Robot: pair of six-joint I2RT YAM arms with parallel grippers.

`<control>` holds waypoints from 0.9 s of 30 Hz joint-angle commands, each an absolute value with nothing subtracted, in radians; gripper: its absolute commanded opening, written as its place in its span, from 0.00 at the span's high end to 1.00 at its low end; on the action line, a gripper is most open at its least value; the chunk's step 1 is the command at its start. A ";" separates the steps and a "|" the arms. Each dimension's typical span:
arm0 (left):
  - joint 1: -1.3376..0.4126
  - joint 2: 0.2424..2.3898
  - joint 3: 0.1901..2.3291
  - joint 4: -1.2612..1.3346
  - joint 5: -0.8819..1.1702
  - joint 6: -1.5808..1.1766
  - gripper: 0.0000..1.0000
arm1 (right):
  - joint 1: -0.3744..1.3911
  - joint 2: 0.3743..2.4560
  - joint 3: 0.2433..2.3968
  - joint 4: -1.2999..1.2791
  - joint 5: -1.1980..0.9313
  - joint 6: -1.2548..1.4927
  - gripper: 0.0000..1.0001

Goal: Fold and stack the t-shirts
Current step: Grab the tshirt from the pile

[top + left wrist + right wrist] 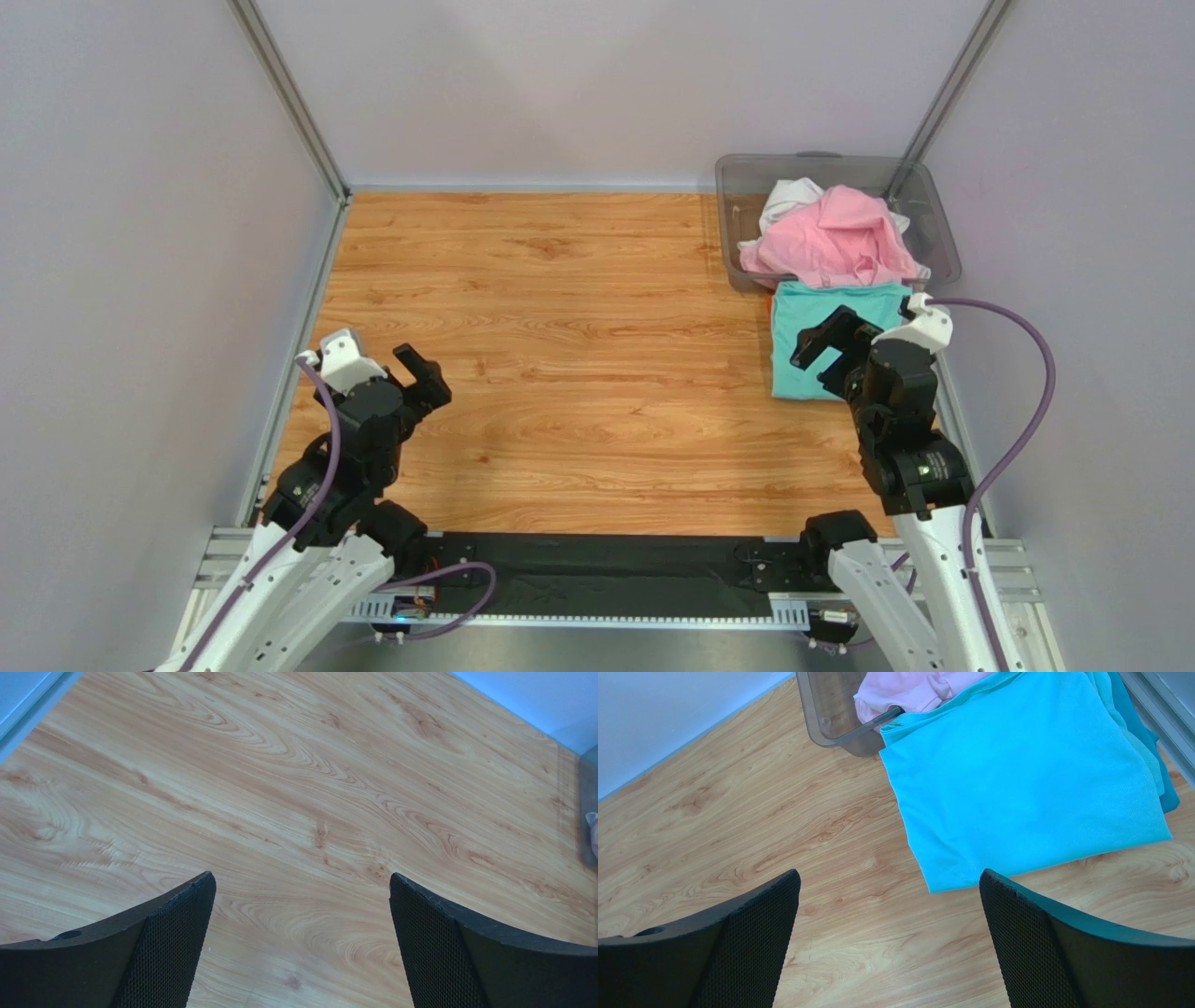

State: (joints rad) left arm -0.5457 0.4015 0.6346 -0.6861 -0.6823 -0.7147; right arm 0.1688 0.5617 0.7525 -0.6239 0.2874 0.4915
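You have teal t-shirt [1032,777] folded flat on surface [561,322], against clear bin [744,175]. Pink t-shirt [828,238], white t-shirt [788,196] crumpled in bin: not yet folded or stacked. Left fingers [175,938], right fingers [1025,931] spread, empty.

Teal t-shirt [1032,777] soft matt cloth, pink t-shirt [828,238] ditto; table [561,350] smooth wood-grain, bin [739,210] transp. grey plastic

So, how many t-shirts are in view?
3: teal shirt folded flat on the table beside the bin; pink shirt and white shirt crumpled inside the bin. More may hide underneath.
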 commanded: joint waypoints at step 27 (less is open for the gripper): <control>-0.548 0.341 0.624 -0.744 -0.690 -0.790 0.00 | -0.176 2.066 2.060 -0.710 0.255 0.322 0.00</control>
State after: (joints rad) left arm -0.5457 0.3622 0.6300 -0.7403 -0.6556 -0.7712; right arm -0.1509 1.9942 1.9388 -0.6506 0.2737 0.3779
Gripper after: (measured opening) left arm 0.995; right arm 0.998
